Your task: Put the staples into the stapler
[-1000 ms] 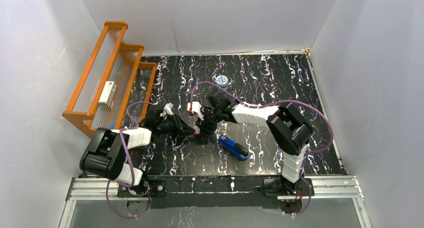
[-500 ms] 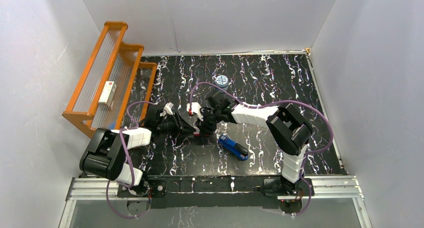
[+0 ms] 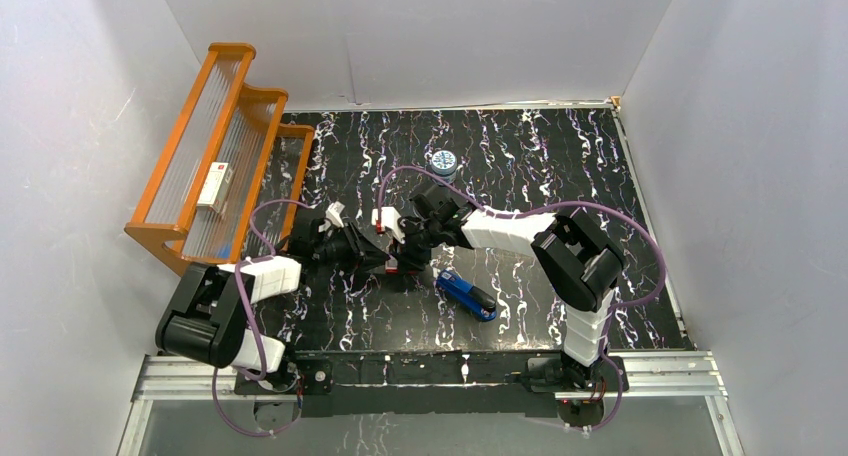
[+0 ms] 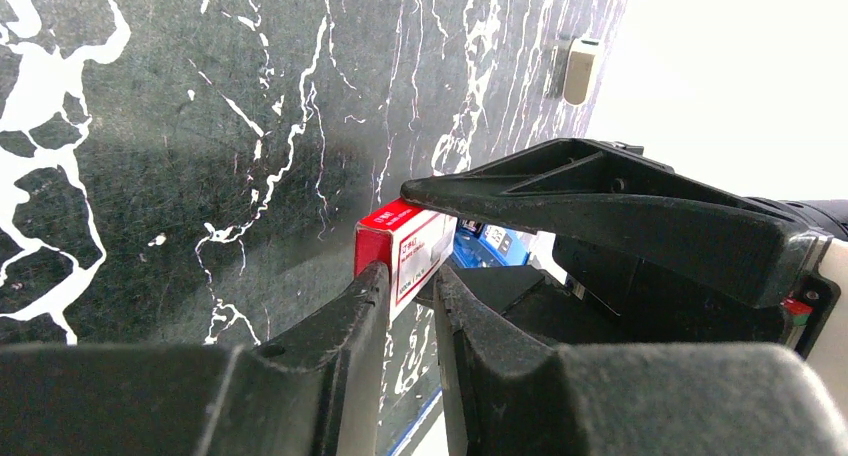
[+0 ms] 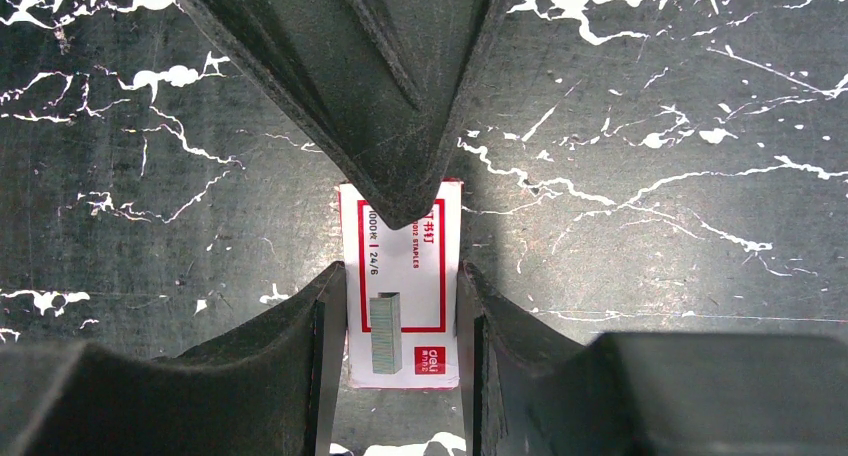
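Note:
The red-and-white staple box (image 5: 402,321) is held tilted just above the black marbled table, closed, its printed face up. My right gripper (image 5: 400,271) has a finger against each long side of it. My left gripper (image 4: 410,276) comes from the opposite side and pinches the box's far end (image 4: 408,241) between its fingertips. In the top view both grippers, left (image 3: 383,262) and right (image 3: 405,248), meet at the box (image 3: 391,268) at the table's middle. The blue stapler (image 3: 466,294) with a black end lies closed on the table just right of them, untouched.
An orange tiered rack (image 3: 215,146) stands at the far left and holds a longer white box with a red mark (image 3: 213,188). A small round grey object (image 3: 443,160) sits behind the grippers. Purple cables loop over both arms.
Both grippers and the box have shifted slightly to the left; the left arm's base link has turned a little. The stapler has not moved.

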`<action>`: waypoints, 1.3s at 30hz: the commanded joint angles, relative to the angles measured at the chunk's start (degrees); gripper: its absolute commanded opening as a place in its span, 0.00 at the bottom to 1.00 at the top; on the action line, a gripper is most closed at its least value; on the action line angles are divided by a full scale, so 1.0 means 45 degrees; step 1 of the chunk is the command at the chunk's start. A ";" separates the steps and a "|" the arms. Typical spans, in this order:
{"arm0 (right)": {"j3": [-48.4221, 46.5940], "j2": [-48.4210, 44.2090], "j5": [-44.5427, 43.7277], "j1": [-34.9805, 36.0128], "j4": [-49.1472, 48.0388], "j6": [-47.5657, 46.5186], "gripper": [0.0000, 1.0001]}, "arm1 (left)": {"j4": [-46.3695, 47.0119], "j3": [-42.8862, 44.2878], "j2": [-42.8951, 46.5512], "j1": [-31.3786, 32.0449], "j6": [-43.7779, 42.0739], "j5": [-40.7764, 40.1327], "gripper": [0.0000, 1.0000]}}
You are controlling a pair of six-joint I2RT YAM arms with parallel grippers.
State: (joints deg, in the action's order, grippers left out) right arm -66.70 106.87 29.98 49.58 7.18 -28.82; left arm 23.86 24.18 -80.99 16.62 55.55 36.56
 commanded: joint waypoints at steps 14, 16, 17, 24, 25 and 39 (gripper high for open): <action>0.0506 -0.0691 0.0083 0.0096 -0.1487 0.0188 0.42 | 0.0750 0.0401 -0.0674 0.0843 0.0119 0.0493 0.28; 0.0593 -0.0743 -0.0007 0.0095 -0.1498 0.0263 0.42 | 0.0746 0.0452 -0.0717 0.0922 0.0126 0.0528 0.30; 0.0633 -0.0778 -0.0053 0.0100 -0.1757 0.0312 0.42 | 0.0757 0.0495 -0.0755 0.0960 0.0135 0.0573 0.30; 0.0878 -0.0916 -0.0412 0.0094 -0.2337 0.0581 0.43 | 0.0928 0.0418 -0.0936 0.1052 0.0348 0.0443 0.32; 0.0859 -0.0873 -0.0460 0.0083 -0.2338 0.0593 0.44 | 0.0897 0.0394 -0.0919 0.1062 0.0351 0.0337 0.33; 0.0559 -0.0619 -0.0767 0.0112 -0.2528 0.0935 0.47 | 0.1878 0.0298 -0.1652 0.1052 0.1078 0.1156 0.36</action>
State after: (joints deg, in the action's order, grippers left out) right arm -62.06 105.73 25.67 49.58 3.46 -25.36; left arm 30.74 25.04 -87.72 20.40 59.11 36.82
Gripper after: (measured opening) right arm 0.475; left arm 0.363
